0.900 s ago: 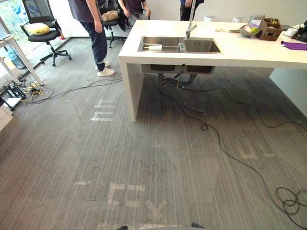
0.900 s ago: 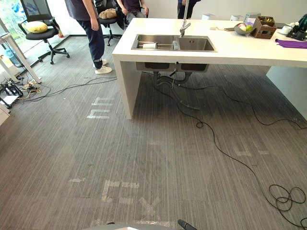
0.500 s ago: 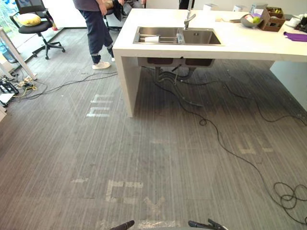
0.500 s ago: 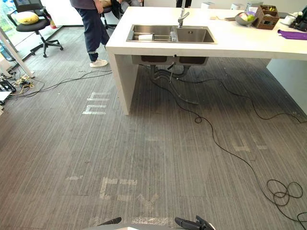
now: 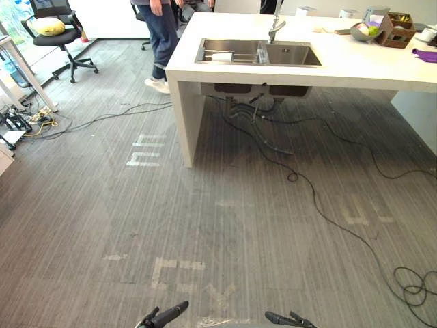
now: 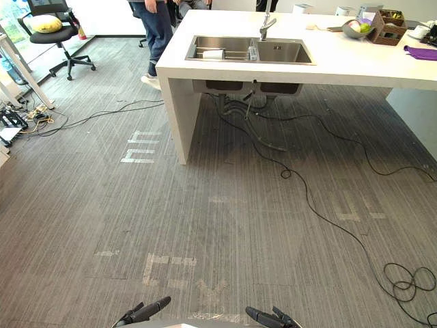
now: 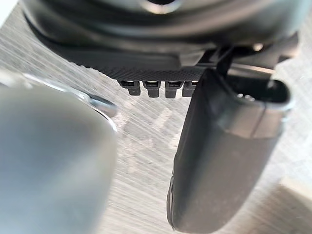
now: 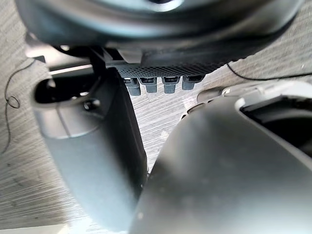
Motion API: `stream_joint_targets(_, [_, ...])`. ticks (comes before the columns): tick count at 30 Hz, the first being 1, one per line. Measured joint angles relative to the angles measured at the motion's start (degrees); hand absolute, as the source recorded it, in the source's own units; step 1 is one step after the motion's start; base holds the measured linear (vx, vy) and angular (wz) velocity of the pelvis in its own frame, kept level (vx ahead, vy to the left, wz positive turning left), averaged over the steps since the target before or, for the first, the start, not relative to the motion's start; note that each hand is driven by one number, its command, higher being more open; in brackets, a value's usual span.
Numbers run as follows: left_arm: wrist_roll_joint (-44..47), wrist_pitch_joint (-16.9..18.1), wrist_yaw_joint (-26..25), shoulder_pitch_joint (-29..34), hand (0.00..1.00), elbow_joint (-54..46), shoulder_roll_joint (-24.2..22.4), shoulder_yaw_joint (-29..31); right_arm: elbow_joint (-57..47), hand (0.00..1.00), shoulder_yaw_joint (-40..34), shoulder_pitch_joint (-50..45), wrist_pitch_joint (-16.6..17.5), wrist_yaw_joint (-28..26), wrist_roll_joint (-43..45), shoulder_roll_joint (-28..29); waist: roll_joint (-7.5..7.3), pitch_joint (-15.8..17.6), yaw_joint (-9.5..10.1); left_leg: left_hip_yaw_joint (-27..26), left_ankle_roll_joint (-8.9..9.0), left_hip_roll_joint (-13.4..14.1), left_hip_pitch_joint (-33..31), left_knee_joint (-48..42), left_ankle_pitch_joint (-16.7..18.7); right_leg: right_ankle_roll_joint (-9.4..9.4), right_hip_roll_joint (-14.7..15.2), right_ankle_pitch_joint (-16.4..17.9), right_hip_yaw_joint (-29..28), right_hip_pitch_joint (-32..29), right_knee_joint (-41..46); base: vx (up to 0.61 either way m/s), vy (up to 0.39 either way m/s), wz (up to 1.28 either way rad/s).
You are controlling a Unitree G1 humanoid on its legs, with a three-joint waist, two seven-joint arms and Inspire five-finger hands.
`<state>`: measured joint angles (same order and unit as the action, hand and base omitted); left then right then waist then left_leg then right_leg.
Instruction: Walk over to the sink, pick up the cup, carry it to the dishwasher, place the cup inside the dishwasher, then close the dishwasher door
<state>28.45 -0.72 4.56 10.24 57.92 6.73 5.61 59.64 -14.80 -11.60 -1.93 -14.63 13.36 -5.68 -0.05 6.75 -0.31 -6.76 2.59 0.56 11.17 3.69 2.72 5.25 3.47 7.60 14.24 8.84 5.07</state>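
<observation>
A steel double sink is set in a white counter across the room, with a tap behind it. A white cup lies in the sink's left basin. My left hand and right hand hang low at the view's bottom edge, far from the counter. In the left wrist view my left hand is open over bare floor. In the right wrist view my right hand is open too and holds nothing.
A person stands at the counter's far left corner. An office chair with a yellow cushion is at the back left. Black cables trail over the grey floor under and before the counter. A fruit bowl and a box sit on the counter.
The camera has shifted as I walk. The person has stepped right, up to the counter's corner. My fingertips have come further into view at the bottom edge.
</observation>
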Motion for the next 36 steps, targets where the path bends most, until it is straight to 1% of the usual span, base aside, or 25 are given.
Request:
stream_joint_targets(1, [1.54,0.73,-0.35,-0.16,1.0,-0.04,-0.02,-0.91,-0.8,1.0,-0.03,-0.24,0.84,-0.77,0.92,0.15,-0.2,0.47,-0.71,0.39,-1.37,-0.79,-0.06,-0.3,0.49,1.35,2.18,3.33,1.3,-3.16,8.21,-0.06,0.031,0.36])
stream_joint_targets(2, [2.41,0.92,-0.6,-0.17,1.0,0.04,-0.02,-1.65,-1.17,1.0,-0.08,-0.48,1.3,-1.47,1.35,0.08,-0.1,0.63,-0.8,0.78,-2.52,-1.22,-0.07,-0.59,0.69,2.78,3.68,4.54,1.95,-5.54,14.14,-0.07,0.049,0.34])
stream_joint_targets(4, [4.13,1.02,-0.64,-0.11,1.0,0.3,0.0,-2.26,-2.23,1.0,-0.2,-0.91,2.93,-1.66,2.65,0.13,0.0,0.86,-0.79,0.91,-3.87,-1.88,-0.07,-1.44,0.99,3.08,6.51,4.93,1.84,-10.85,26.44,-0.04,0.049,0.1])
stream_joint_targets(6, [6.35,1.83,-0.57,-0.32,1.0,1.21,0.94,-2.25,-2.89,1.0,-0.65,-0.61,5.45,-1.81,4.87,0.34,-0.95,1.6,-0.88,1.58,-5.06,-3.68,1.2,-1.97,1.13,-0.78,10.68,4.59,1.49,-18.1,41.54,0.0,0.031,0.08])
stream_joint_targets(8, [7.85,2.28,-0.55,-0.41,1.0,1.8,0.91,-2.25,-1.66,1.0,-0.6,-0.56,6.44,-2.87,5.85,0.83,-0.88,1.63,-1.34,2.65,-5.02,-2.96,1.68,-2.14,1.39,-0.75,9.13,6.57,0.53,-19.08,39.7,0.08,-0.026,0.25])
stream_joint_targets(10, [9.2,2.45,-0.51,-0.66,1.0,3.37,0.79,-1.95,-0.5,1.0,-0.86,-0.35,7.21,-4.32,7.59,1.33,-0.47,1.95,-2.33,3.74,-4.88,-1.26,1.8,-2.62,2.32,-0.84,5.82,7.22,0.35,-18.84,31.94,0.11,-0.096,0.25])
stream_joint_targets(12, [9.83,2.39,-0.27,-1.93,1.0,5.43,0.81,-0.95,0.12,1.0,-0.8,-0.2,8.16,-6.12,8.42,1.51,-0.38,3.55,-2.32,3.93,-2.96,1.67,2.09,-3.97,4.59,-1.14,1.83,4.68,0.36,-19.64,20.24,0.11,-0.177,0.02])
stream_joint_targets(13, [9.83,2.4,-0.14,-2.06,1.0,5.61,0.83,-0.23,0.1,1.0,-0.79,-0.22,8.46,-6.34,8.86,1.82,-0.68,3.9,-2.32,3.95,-2.42,2.13,2.27,-4.3,5.23,-1.21,1.57,3.19,0.31,-20.13,17.67,0.19,-0.279,0.0])
stream_joint_targets(15, [9.58,2.87,0.57,-2.25,1.0,5.61,0.67,1.92,-0.77,1.0,-2.0,-0.65,8.86,-6.93,10.91,2.98,-1.58,5.58,-2.33,4.31,-0.01,3.99,4.31,-5.34,8.05,-1.49,1.72,-4.73,-0.06,-21.29,13.02,0.26,-0.315,0.07])
stream_joint_targets(16, [9.53,2.98,0.66,-2.32,1.0,5.62,0.66,1.94,-0.88,1.0,-2.36,-0.82,8.86,-7.03,11.29,3.48,-1.6,5.71,-2.27,4.43,0.54,4.57,4.82,-5.54,8.86,-2.07,1.54,-6.31,0.62,-20.68,13.44,0.31,-0.322,0.24])
stream_joint_targets(18, [8.21,3.15,1.52,-3.39,1.0,4.82,0.27,2.07,-2.29,1.0,-2.69,-1.01,8.78,-7.21,11.55,3.94,-1.83,7.35,-2.29,3.28,1.01,6.6,5.9,-8.59,9.96,-9.12,1.0,-1.14,3.37,-20.14,19.01,0.3,-0.31,0.39])
stream_joint_targets(19, [7.99,3.24,1.69,-3.63,1.0,4.75,-0.12,2.31,-3.03,1.0,-2.7,-1.11,8.74,-7.23,11.66,3.94,-1.77,7.34,-2.34,2.85,1.43,7.16,6.04,-9.24,10.22,-10.3,0.89,0.35,3.92,-20.07,20.29,0.29,-0.306,0.4])
stream_joint_targets(21, [5.65,3.67,1.28,-3.89,1.0,4.72,-0.82,3.76,-4.99,1.0,-2.7,-2.25,7.79,-7.22,11.71,4.26,-1.58,7.11,-2.27,1.66,2.59,8.92,6.22,-13.42,10.96,-11.72,0.27,4.96,5.48,-18.82,22.78,0.32,-0.3,0.28])
stream_joint_targets(23, [4.91,3.69,0.16,-3.05,1.0,3.42,-2.21,6.78,-6.12,1.0,-2.64,-3.13,6.73,-7.22,11.35,4.37,-1.45,6.04,-2.21,2.36,4.06,9.19,4.01,-24.27,11.9,-12.58,-0.63,7.43,5.83,-16.84,22.49,0.31,-0.211,0.07])
stream_joint_targets(24, [3.45,3.66,-0.44,-2.1,1.0,2.67,-3.55,9.06,-7.08,1.0,-2.54,-4.13,5.76,-7.23,11.22,3.97,-0.36,3.89,-2.4,3.23,5.51,9.33,0.81,-34.48,11.28,-12.67,-2.24,7.95,6.12,-15.9,20.94,0.41,-0.144,0.03])
stream_joint_targets(25, [2.01,3.65,-1.01,-1.94,1.0,2.64,-5.25,11.71,-8.61,1.0,-2.07,-4.97,5.34,-7.41,11.2,3.29,1.34,2.06,-2.54,3.85,7.93,9.57,-2.53,-43.99,7.33,-12.79,-4.21,8.13,6.59,-14.82,19.26,0.44,-0.118,0.05])
stream_joint_targets(26, [1.35,3.77,-1.25,-1.98,1.0,2.59,-6.04,13.31,-8.98,1.0,-1.88,-5.26,5.22,-7.54,11.21,2.93,1.98,1.65,-2.7,3.86,8.49,9.64,-3.92,-47.92,4.41,-12.84,-5.18,8.18,6.78,-14.15,18.57,0.46,-0.08,0.04])
stream_joint_targets(27, [0.73,4.6,-1.79,-1.98,1.0,2.46,-7.04,16.01,-8.98,1.0,-0.69,-5.31,4.79,-7.54,11.2,2.32,2.23,1.48,-2.79,3.65,7.89,10.88,-6.74,-54.07,-1.88,-13.83,-6.72,8.47,6.59,-12.17,16.76,0.34,-0.049,-0.05])
stream_joint_targets(28, [0.71,5.22,-1.89,-1.96,1.0,2.43,-7.02,17.05,-8.99,1.0,0.16,-5.1,4.66,-7.54,11.21,2.05,2.07,1.4,-2.54,3.6,8.25,11.73,-8.55,-57.75,-4.6,-14.94,-7.3,8.48,6.13,-10.89,15.55,0.38,-0.045,-0.2])
stream_joint_targets(30, [-1.7,7.29,-2.19,-1.67,1.0,1.17,-7.2,18.89,-9.0,1.0,2.1,-5.21,4.62,-7.74,11.22,1.95,0.93,2.04,-1.7,1.95,6.28,12.4,-17.97,-73.4,1.59,-15.52,-7.85,8.62,3.91,-4.21,10.51,0.41,-0.031,-0.34])
stream_joint_targets(31, [-2.26,8.0,-2.4,-1.53,1.0,0.77,-7.16,18.99,-9.01,1.0,2.29,-5.21,4.64,-7.8,11.23,2.11,0.62,2.19,-1.48,1.41,5.94,12.17,-19.45,-74.14,2.8,-15.06,-7.7,8.28,3.52,-2.73,9.37,0.4,-0.037,-0.47])
stream_joint_targets(33, [-7.83,13.65,-4.74,-0.98,1.0,-1.34,-7.17,17.66,-8.45,1.0,2.79,-5.45,4.63,-7.69,11.22,1.39,-0.23,2.13,-0.01,-5.52,3.14,11.54,-27.26,-67.18,9.0,-13.35,-5.8,7.08,0.03,3.75,3.54,0.37,0.0,-0.69])
stream_joint_targets(34, [-9.59,15.4,-5.47,-0.85,1.0,-1.55,-7.15,17.38,-8.39,1.0,2.74,-5.18,4.62,-7.69,11.24,1.29,-0.33,2.2,0.31,-7.89,1.97,11.38,-28.27,-63.18,9.93,-13.07,-5.13,7.01,-0.98,4.96,2.65,0.45,0.067,-0.88])
stream_joint_targets(35, [-12.19,18.33,-7.4,-0.77,1.0,-1.84,-6.73,16.09,-8.38,1.0,2.69,-4.34,4.6,-7.83,11.2,1.26,-0.79,2.53,0.75,-12.17,0.26,10.21,-28.9,-52.16,10.5,-11.84,-3.23,7.02,-2.7,7.13,1.45,0.48,0.106,-0.83])
stream_joint_targets(36, [-14.9,20.39,-9.69,-0.74,1.0,-2.54,-6.53,14.34,-8.5,1.0,2.43,-3.77,4.63,-8.44,11.16,1.21,-0.88,2.59,0.78,-15.04,-1.13,8.04,-28.47,-36.9,7.93,-9.93,-1.8,7.15,-3.78,8.51,0.75,0.48,0.125,-0.77])
